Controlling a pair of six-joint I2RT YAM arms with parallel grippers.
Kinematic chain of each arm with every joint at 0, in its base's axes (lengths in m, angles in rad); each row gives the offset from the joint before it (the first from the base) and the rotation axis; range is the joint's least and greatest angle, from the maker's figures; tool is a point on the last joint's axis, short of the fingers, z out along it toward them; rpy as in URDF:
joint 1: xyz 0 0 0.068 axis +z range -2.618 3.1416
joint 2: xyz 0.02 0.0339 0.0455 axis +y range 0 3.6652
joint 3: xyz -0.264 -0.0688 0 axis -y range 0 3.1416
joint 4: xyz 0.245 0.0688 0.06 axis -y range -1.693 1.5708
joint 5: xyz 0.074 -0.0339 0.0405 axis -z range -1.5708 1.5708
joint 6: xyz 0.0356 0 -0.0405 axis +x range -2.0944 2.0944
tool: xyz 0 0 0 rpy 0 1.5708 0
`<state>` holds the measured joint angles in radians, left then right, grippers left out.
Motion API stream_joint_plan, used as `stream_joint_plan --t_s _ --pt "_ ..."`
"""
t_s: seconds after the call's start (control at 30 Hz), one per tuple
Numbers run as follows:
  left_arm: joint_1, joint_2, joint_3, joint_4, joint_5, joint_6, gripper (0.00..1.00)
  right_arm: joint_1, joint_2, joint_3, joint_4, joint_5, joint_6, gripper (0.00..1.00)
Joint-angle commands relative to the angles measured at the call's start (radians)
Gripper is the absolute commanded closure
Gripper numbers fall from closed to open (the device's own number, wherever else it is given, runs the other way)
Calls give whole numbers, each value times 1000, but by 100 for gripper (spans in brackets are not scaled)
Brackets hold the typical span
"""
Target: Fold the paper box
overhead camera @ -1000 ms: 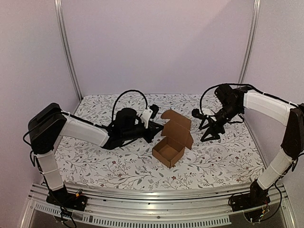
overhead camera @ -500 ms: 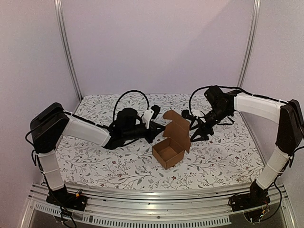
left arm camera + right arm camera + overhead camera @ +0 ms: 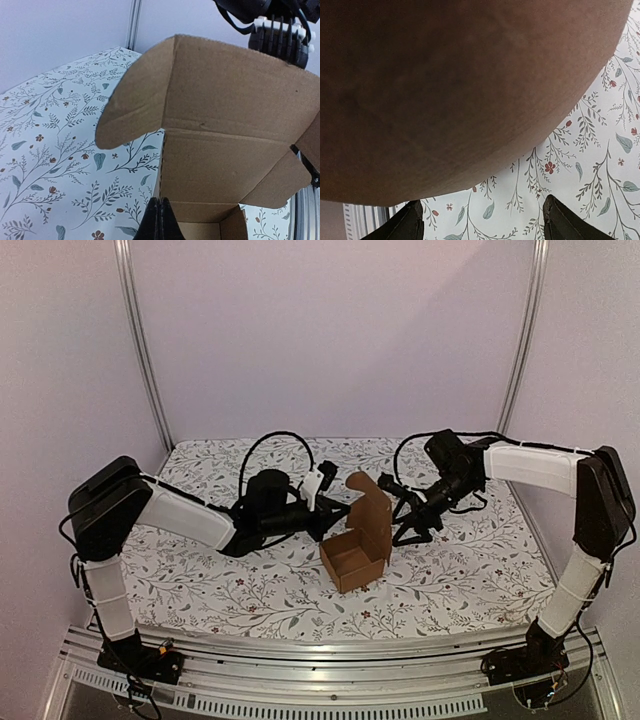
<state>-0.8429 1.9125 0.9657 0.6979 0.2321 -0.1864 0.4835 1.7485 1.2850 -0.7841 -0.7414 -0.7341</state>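
The paper box [image 3: 352, 558] is a small brown cardboard cube with its top open, sitting mid-table. Its lid flap [image 3: 371, 512] stands nearly upright, side tabs spread. My left gripper [image 3: 334, 521] is shut, its tips [image 3: 160, 204] right at the box's left wall edge with nothing visibly between them. In the left wrist view the box [image 3: 225, 125] takes up the middle and right of the frame, showing its inside and raised lid. My right gripper [image 3: 402, 516] is open just behind the lid. The lid's brown back [image 3: 445, 90] looms close before the right gripper [image 3: 482, 204], whose jaws stand wide apart with nothing between them.
The table is covered with a white cloth [image 3: 240, 590] printed with leaves and flowers. Metal frame posts [image 3: 143, 350] stand at the back corners and a rail [image 3: 300, 665] runs along the near edge. Cables loop over both wrists.
My right gripper has moved left up to the box. The lid has risen from leaning back to nearly upright. The left arm has barely moved.
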Motion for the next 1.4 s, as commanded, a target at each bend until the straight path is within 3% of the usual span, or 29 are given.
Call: stream_joint_plan --t_s 0.0,0.23,0.27,0.3,0.7,1.07,1.37 --pt "13 -2 -16 27 6 -5 100 6 -5 -51 62 -31 61 18" --pt "13 -9 -10 -3 0 8 100 36 -25 -77 126 -18 131 11" --pt "13 -11 -11 -4 0 8 100 44 -27 -76 136 -9 141 3" --pt "13 -13 -13 -3 1 8 100 53 -29 -78 157 11 165 1" --pt "3 -24 -41 28 -8 -26 100 72 -68 -134 334 174 495 1" --pt "7 -52 -49 -6 -45 19 100 87 -181 -182 173 58 216 1" --pt "5 -53 -49 3 -50 5 100 94 -153 -166 262 73 305 1"
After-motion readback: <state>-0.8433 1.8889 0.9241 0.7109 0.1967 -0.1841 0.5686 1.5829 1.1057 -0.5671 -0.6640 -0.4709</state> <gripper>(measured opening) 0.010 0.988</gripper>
